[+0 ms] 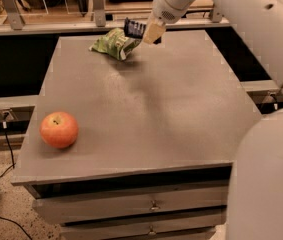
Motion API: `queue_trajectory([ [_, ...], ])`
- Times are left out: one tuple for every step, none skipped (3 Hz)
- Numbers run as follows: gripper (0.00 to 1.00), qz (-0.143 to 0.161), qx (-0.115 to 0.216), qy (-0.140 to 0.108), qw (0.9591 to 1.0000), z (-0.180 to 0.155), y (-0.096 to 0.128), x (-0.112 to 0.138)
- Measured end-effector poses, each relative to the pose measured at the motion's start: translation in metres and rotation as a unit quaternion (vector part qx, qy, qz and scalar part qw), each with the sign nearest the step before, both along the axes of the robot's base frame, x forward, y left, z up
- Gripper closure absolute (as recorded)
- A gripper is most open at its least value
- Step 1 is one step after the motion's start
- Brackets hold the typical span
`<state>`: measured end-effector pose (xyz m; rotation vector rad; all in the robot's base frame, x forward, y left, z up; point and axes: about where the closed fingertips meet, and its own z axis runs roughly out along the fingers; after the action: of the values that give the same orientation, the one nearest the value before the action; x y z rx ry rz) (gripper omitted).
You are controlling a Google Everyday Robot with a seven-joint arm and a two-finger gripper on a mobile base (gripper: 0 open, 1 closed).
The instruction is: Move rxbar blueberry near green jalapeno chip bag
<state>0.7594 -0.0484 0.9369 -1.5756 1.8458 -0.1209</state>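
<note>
The rxbar blueberry [133, 28], a small dark navy bar with pale lettering, is held in my gripper [145, 32] above the far part of the grey table [146, 109]. The bar sticks out to the left of the tan fingers [153, 32]. It hangs right next to the upper right edge of the green jalapeno chip bag [113, 43], a crumpled light-green bag lying near the table's far edge. The white arm comes in from the upper right.
A red apple [59, 129] sits at the table's front left. Drawers [151, 206] are below the front edge. A rail with metal posts [99, 6] runs behind the table. The robot's white body [268, 179] fills the lower right.
</note>
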Motion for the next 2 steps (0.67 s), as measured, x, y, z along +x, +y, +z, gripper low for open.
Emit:
queue_trajectory([
  [0.61, 0.000, 0.003, 0.007, 1.0000, -0.0104, 0.0087, 0.0063],
  [0.38, 0.001, 0.002, 0.009, 1.0000, -0.0133, 0.0111, 0.0068],
])
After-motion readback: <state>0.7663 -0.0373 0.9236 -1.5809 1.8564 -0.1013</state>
